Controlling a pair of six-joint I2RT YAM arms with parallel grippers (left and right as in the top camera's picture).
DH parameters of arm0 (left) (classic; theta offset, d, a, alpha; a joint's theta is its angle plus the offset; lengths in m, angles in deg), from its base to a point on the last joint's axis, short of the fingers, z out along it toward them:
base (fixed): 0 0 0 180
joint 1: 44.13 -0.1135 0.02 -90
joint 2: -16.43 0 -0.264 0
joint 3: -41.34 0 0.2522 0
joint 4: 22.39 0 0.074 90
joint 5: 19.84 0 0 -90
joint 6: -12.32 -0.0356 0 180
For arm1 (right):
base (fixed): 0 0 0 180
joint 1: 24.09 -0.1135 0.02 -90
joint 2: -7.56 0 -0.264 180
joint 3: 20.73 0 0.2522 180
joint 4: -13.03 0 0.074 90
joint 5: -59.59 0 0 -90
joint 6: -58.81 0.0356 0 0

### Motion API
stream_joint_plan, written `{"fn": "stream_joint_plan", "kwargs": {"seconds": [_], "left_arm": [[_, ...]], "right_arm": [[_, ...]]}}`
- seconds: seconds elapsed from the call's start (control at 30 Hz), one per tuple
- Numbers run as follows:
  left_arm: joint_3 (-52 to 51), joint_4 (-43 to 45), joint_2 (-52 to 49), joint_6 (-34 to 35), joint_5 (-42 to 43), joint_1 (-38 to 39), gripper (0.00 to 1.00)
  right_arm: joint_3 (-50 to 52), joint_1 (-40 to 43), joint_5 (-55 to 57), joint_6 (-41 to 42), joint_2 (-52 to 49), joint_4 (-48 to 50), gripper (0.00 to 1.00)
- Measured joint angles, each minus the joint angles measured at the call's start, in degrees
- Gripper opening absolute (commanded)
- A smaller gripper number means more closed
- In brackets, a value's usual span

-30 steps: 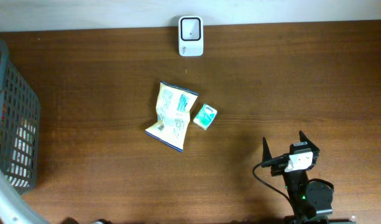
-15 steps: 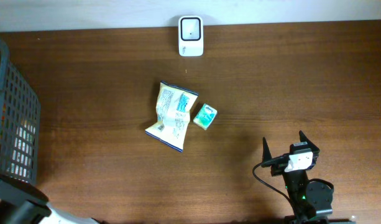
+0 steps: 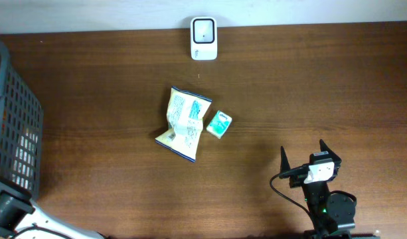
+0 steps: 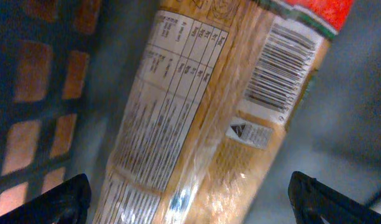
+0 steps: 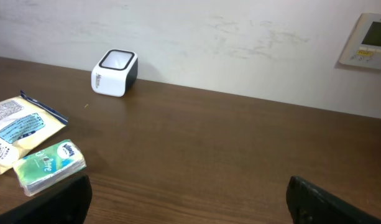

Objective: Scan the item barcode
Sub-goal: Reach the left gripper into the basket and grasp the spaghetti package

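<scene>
we held our left gripper [image 4: 193,200] wide open and empty over the packet [image 4: 196,106] in the basket [image 3: 20,126]; its long axis ran diagonally between the jaws, barcode [image 4: 282,65] facing up; our right gripper [image 3: 303,149], open too, sat well apart

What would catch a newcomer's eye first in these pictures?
In the left wrist view, a tan plastic-wrapped packet with a barcode fills the frame, lying in the dark mesh basket at the left edge of the brown wooden table. Mid-table lie a crumpled white and blue snack bag and, right of it, a small green tissue pack. A white box-shaped scanner stands at the far edge.
</scene>
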Motion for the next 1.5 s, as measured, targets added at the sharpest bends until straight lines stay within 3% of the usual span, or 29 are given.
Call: {"fn": "stream_joint_plan", "kwargs": {"seconds": [0.1, 0.13, 0.2, 0.27, 0.43, 0.73, 0.87, 0.97, 1.23, 1.5], "left_arm": [[0.0, 0.6, -2.6, -1.2, 0.0, 0.0, 0.94], [0.0, 0.8, -3.0, -1.3, 0.0, 0.0, 0.86], [0.2, 0.9, -3.3, -1.6, 0.0, 0.0, 0.54], [0.2, 1.0, -3.4, -1.8, -0.1, 0.0, 0.34], [1.2, 1.4, -3.3, -2.3, 0.0, 0.0, 0.0], [1.2, 0.8, -2.8, -2.3, 0.0, 0.3, 0.0], [1.0, 0.0, -1.0, -2.3, 4.5, 1.6, 0.0], [0.7, 0.3, 3.8, -1.0, 8.8, 3.5, 0.0], [-0.1, 7.3, 16.8, 5.9, 9.5, 6.9, 0.0], [-0.1, 13.0, 37.9, 13.3, 10.7, 13.6, 0.0]], "right_arm": [[0.0, 0.0, 0.0, 0.0, 0.0, 0.0, 0.99], [0.0, 0.0, 0.0, 0.0, 0.0, 0.0, 0.99], [0.0, 0.0, 0.0, 0.0, 0.0, 0.0, 0.99], [0.0, 0.0, 0.0, 0.0, 0.0, 0.0, 0.99], [0.0, 0.0, 0.0, 0.0, 0.0, 0.0, 0.99], [0.0, 0.0, 0.0, 0.0, 0.0, 0.0, 0.99], [0.0, 0.0, 0.0, 0.0, 0.0, 0.0, 0.99], [0.0, 0.0, 0.0, 0.0, 0.0, 0.0, 0.99], [0.0, 0.0, 0.0, 0.0, 0.0, 0.0, 0.99], [0.0, 0.0, 0.0, 0.0, 0.0, 0.0, 0.99]]}}
